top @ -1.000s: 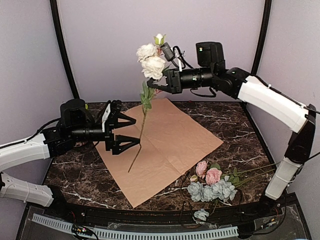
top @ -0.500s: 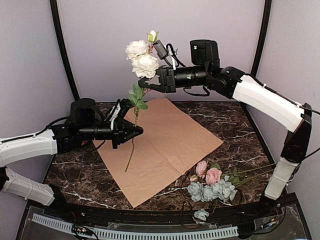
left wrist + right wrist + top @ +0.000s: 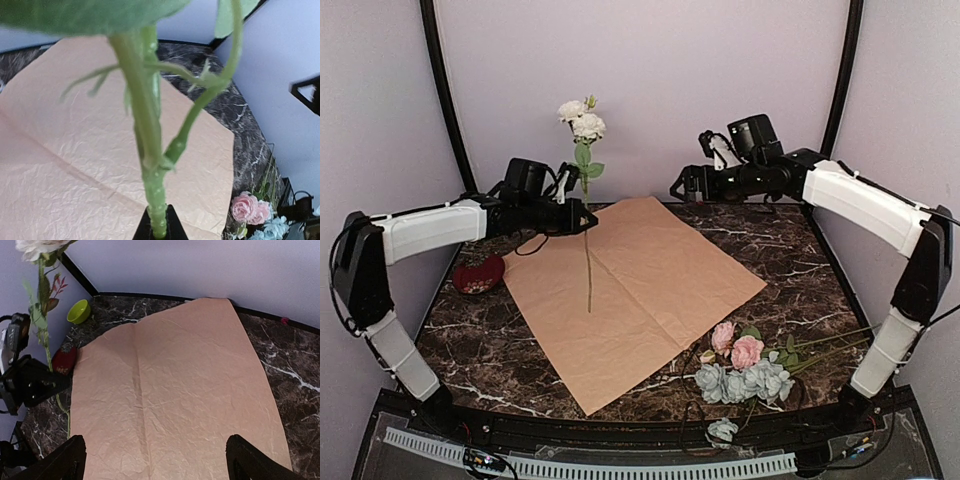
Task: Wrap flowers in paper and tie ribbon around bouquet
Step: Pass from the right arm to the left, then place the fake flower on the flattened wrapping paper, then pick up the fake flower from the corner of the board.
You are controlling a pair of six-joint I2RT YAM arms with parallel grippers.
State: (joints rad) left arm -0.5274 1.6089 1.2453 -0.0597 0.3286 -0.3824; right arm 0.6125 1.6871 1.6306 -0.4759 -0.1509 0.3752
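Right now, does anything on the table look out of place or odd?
Yes. One pale blue flower head lies alone at the near rim of the table, apart from the pink and blue flowers beside the paper. It looks detached; no stem shows.

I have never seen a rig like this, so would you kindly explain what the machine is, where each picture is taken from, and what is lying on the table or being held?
These are two robot arms mounted side by side, each ending in a two-finger gripper. The wide picture comes from a fixed camera above and behind them; the other two come from a camera on each wrist. On the dark marble table lies a large beige sheet of paper, with loose pink and blue roses near its right edge. The left gripper is shut on the stem of the white roses, holding them upright over the paper; its wrist view shows that stem close up. The right gripper is open and holds nothing.
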